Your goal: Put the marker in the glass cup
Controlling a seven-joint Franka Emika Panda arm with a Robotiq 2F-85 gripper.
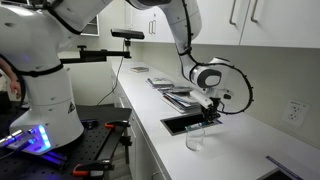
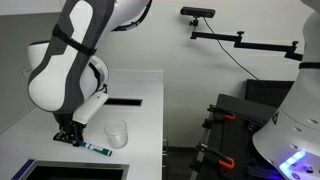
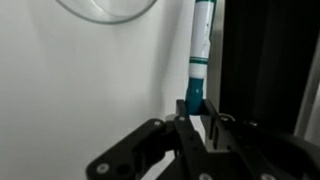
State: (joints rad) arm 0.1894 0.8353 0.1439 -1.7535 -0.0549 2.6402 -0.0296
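Your white countertop (image 2: 140,100), glass cup (image 2: 117,133) standing upright on it, marker (image 2: 97,149) held in my gripper just beside the cup, black tray (image 1: 175,125) near them, flat papers (image 1: 160,81) farther along.

arm (image 1: 185,40): white, arches from base at left over white counter (image 1: 255,135) | gripper (image 1: 207,114): pointing down, low over black tray (image 1: 175,125), fingers closed on marker | glass cup (image 1: 195,141): upright on counter, at tray's near edge, just beside gripper
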